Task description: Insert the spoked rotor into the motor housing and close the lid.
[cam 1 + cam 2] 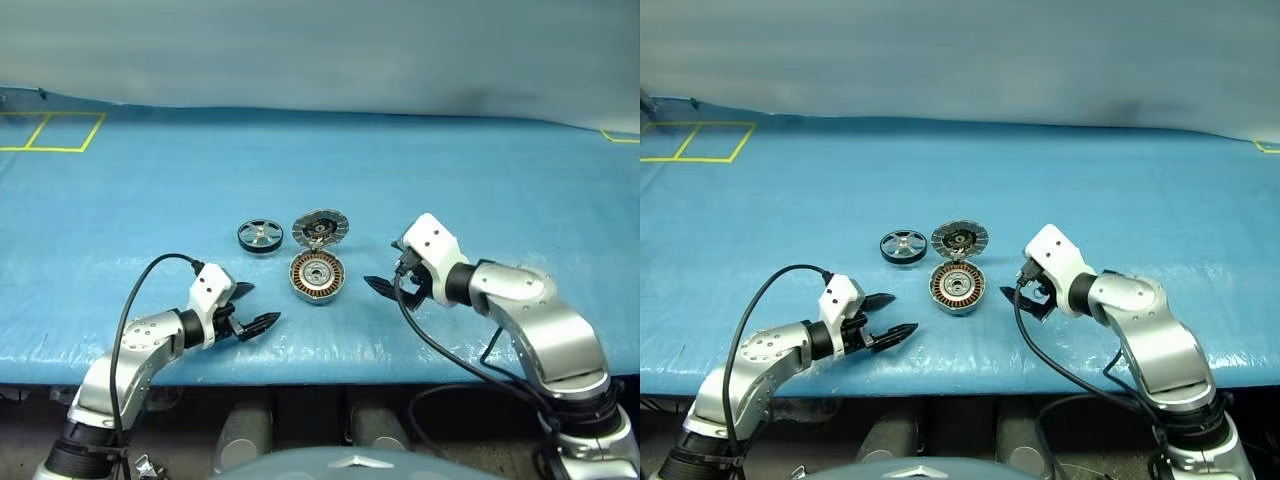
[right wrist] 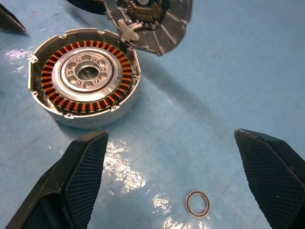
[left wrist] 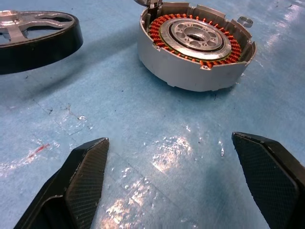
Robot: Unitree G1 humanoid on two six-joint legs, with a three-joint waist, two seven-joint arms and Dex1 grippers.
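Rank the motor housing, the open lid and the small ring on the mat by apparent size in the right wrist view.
1. motor housing: largest.
2. lid: smaller as seen, but cut off by the picture's edge and tilted up, so its full size is unsure.
3. small ring: clearly smallest, though nearest the camera.

You are working under bright, even overhead light with a cool blue cast. The blue table cover (image 1: 420, 170) shows broad white glare patches along its near edge and, in both wrist views, specular spots between the fingertips. Shadows are soft and short; note the dark one beneath the spoked rotor (image 3: 33, 38) and the one beside the motor housing (image 2: 86, 81). Head views are sharp at centre, with a hazy far background. The near fingers (image 3: 81, 186) stay reasonably crisp.
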